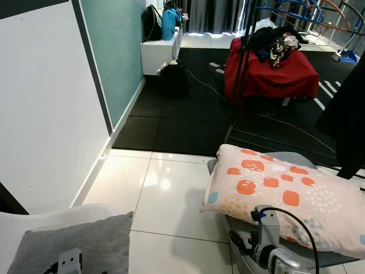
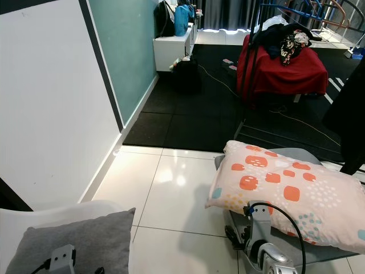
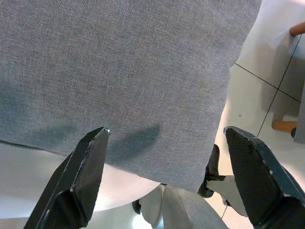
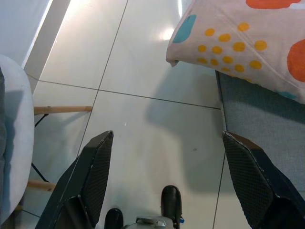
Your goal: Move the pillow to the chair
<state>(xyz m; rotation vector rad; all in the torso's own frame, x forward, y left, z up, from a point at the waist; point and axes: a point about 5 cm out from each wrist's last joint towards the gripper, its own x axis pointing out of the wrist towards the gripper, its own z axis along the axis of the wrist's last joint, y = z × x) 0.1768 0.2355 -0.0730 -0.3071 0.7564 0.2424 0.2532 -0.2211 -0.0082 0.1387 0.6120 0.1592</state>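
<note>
A soft pink pillow with orange squares and yellow dots (image 1: pixel 279 197) lies on a grey padded seat (image 1: pixel 296 254) on the robot's right side. One corner of the pillow hangs over the edge of that seat, above the shiny white tile floor (image 1: pixel 165 200).

On the robot's left is a white plastic chair with wooden legs (image 1: pixel 23 220). A grey cloth cushion (image 1: pixel 80 242) already lies on this chair. The patterned pillow is well apart from the chair, with bare floor between them.

The left pincer (image 3: pixel 164 179) hangs just above the grey cushion. Its two black fingers (image 3: pixel 83 176) are spread wide and hold nothing.

The right pincer (image 4: pixel 164 179) hangs over the floor beside the pillow's hanging corner. Its fingers (image 4: pixel 93 179) are spread wide too, and nothing is between them. It does not touch the pillow.

Farther back, the floor turns to black mats (image 1: pixel 188 114). A red covered thing with dark clothes piled on top (image 1: pixel 274 68) stands there, near a low white shelf (image 1: pixel 159 51) by the teal wall (image 1: pixel 114 51).
</note>
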